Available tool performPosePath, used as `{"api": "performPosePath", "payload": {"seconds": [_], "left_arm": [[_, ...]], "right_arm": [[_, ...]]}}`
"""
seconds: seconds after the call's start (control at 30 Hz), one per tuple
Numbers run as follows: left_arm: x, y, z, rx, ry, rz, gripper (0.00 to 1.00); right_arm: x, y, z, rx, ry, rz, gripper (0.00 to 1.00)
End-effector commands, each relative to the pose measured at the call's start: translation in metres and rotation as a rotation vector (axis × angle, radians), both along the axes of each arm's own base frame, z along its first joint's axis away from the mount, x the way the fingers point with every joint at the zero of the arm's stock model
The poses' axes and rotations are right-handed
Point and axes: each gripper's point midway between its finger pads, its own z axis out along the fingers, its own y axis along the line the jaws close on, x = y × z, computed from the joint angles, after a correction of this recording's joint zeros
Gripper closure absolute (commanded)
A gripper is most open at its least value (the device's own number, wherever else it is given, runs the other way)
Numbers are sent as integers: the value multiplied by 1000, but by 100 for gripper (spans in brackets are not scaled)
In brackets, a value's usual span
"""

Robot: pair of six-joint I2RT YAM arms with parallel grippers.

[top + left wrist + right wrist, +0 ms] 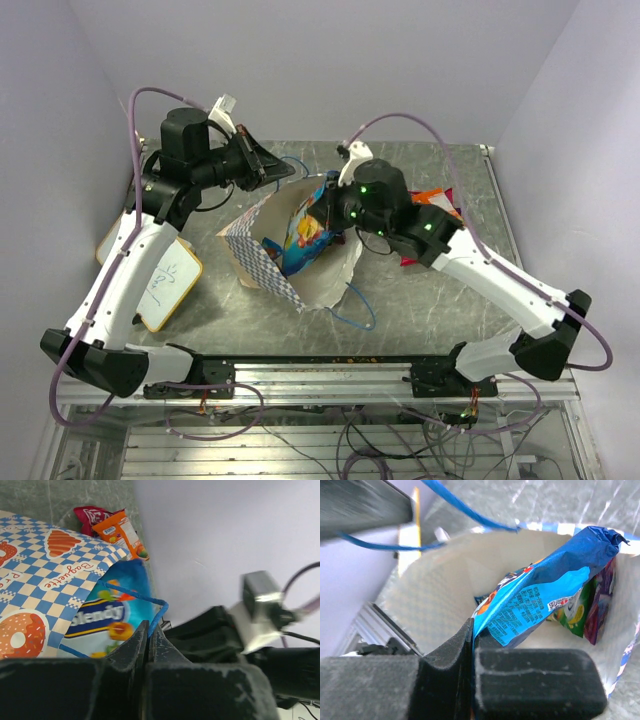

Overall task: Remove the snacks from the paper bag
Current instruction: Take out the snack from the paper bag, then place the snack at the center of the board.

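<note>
Your blue packet (545, 590) lies lengthwise in the paper bag (262, 262), crimped end pointing near-left, up at the bag's mouth. Your right gripper (471, 630), at the mouth, is pinching its far-right end. A green packet (575, 612) and a purple packet (600, 600) crowd beside it. Your left gripper (148, 630) is clamped on the blue cord handle (145, 597) at the bag's far-left rim. An orange packet (122, 532) and a red packet (90, 517) lie on the table (420, 300), right of the bag

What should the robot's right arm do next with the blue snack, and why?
Probably pull the blue packet out of the paper bag. The right fingers are shut on its end while it lies partly inside, and the left fingers pinch the blue cord handle, steadying the bag. A green packet and a purple packet are inside too.
</note>
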Motion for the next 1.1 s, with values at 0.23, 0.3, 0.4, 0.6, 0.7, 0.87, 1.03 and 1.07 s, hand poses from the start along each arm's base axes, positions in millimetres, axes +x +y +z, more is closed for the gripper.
{"api": "performPosePath", "payload": {"seconds": [0.23, 0.3, 0.4, 0.6, 0.7, 0.87, 1.03, 1.07], "left_arm": [[-3, 7, -4, 15, 4, 48, 93], [-2, 10, -7, 22, 15, 72, 93], [-1, 12, -15, 40, 44, 88, 93], [-1, 23, -37, 117, 103, 138, 93], [-4, 23, -33, 88, 105, 141, 93], [-7, 27, -31, 118, 95, 144, 93], [-9, 33, -40, 128, 115, 176, 93], [-10, 33, -43, 124, 123, 180, 93]], "right_arm": [[-15, -45, 166, 201, -269, -51, 100], [-15, -59, 179, 194, -296, -91, 100], [-17, -82, 200, 189, -346, -153, 100], [-2, -119, 228, 60, -402, -315, 100], [14, -132, 229, 12, -430, -429, 100], [56, -148, 226, 38, -450, -572, 100], [112, -171, 239, 141, -444, -635, 100], [125, -175, 237, 154, -431, -637, 100]]}}
